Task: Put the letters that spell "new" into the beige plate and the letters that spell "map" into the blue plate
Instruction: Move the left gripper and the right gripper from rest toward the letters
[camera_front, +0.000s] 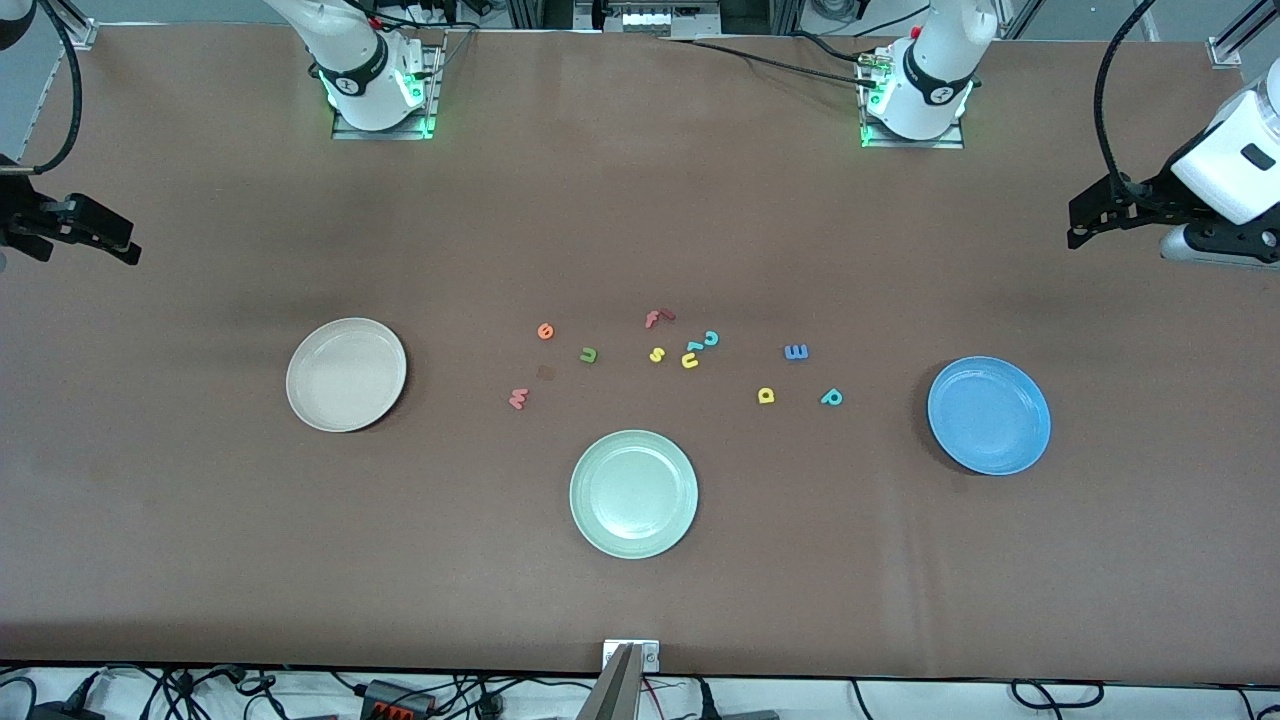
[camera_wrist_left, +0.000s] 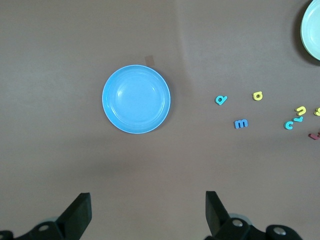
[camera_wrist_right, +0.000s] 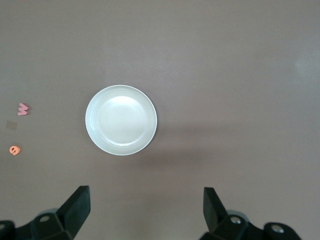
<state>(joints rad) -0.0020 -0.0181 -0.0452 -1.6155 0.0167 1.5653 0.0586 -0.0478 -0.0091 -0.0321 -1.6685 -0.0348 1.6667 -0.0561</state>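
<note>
- Three plates on the brown table (camera_front: 200, 560); landmark is the green plate (camera_front: 634, 493), nearest the front camera, holding nothing.
- Beige plate (camera_front: 346, 374): toward the right arm's end from the green plate, a bit farther from the camera; nothing in it.
- Blue plate (camera_front: 989, 415): toward the left arm's end from the green plate; nothing in it.
- All letters lie loose on the table, farther from the camera than the green plate.
- Salmon w (camera_front: 518, 399), orange e (camera_front: 545, 331), green n (camera_front: 588, 354): on the beige-plate side of the green plate, well apart from each other.
- Yellow a (camera_front: 766, 395), teal p (camera_front: 831, 397), blue m (camera_front: 796, 351): on the blue-plate side of the green plate.
- Red f (camera_front: 655, 318), yellow s (camera_front: 657, 354), yellow u (camera_front: 690, 361), teal c (camera_front: 711, 338): clustered farther from the camera than the green plate, u and a small teal piece (camera_front: 694, 346) touching.
- My left gripper (camera_front: 1090, 222): up in the air at the left arm's end, jaws wide, holding nothing; wrist view looks down on the blue plate.
- My right gripper (camera_front: 95, 235): up in the air at the right arm's end, jaws wide, holding nothing; wrist view looks down on the beige plate.
</note>
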